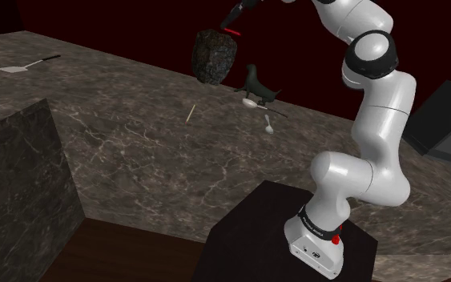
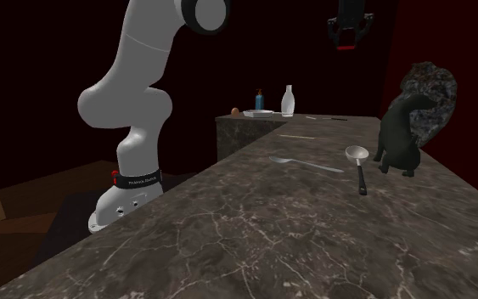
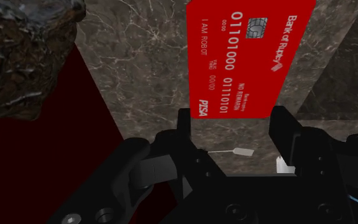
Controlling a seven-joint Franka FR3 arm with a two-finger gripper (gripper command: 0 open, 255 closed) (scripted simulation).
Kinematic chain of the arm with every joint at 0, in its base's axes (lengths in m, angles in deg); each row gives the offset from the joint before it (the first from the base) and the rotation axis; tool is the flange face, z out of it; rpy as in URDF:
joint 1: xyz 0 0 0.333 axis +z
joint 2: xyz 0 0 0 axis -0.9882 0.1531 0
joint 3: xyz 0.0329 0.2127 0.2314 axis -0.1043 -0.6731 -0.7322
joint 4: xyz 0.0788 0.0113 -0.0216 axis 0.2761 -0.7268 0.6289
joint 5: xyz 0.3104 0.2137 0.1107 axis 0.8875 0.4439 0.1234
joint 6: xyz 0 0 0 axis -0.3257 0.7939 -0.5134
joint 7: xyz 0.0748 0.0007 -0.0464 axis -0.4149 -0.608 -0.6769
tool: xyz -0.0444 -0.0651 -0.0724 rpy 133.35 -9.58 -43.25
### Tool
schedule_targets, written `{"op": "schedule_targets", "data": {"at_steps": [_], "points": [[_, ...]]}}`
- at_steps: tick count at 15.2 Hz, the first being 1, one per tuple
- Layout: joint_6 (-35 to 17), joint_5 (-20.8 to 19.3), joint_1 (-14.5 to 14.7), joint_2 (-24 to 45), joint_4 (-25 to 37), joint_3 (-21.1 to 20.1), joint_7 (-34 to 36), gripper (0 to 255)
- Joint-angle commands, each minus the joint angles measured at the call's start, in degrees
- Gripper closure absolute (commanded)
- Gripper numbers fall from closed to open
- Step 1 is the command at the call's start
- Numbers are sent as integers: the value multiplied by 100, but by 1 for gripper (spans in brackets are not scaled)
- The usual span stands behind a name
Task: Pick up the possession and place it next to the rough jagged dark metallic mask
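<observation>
My gripper [image 1: 235, 19] hangs high over the far side of the stone counter, shut on a red bank card [image 3: 250, 58]. The card stands on edge between the two black fingers [image 3: 184, 130] and reads "I AM ROBOT". From the side the card shows as a thin red strip [image 1: 231, 31], also below the gripper [image 2: 348, 30] as a red edge [image 2: 345, 47]. The rough jagged dark mask [image 1: 214, 56] stands just below and beside the gripper, near the counter's far edge. It also appears in the wrist view [image 3: 25, 57] and in the second exterior view [image 2: 428, 95].
A black animal figurine [image 1: 257, 83] stands next to the mask, with a ladle [image 2: 358, 159] and a spoon [image 2: 305, 163] beside it. A thin stick [image 1: 190, 114] lies on the counter [image 1: 159, 152]. A spatula [image 1: 25, 66] lies far off. Bottles [image 2: 288, 100] stand on another part of the counter.
</observation>
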Motion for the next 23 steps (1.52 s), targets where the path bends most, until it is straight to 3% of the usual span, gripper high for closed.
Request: {"op": "schedule_targets", "data": {"at_steps": [1,11,23], "points": [[-203,55,-144,50,-283,-42,-44,255],[-1082,272,-719,218,-1479,-212,-283,255],[-1980,331,-1040,195,-2501,-247,-508,255]]}}
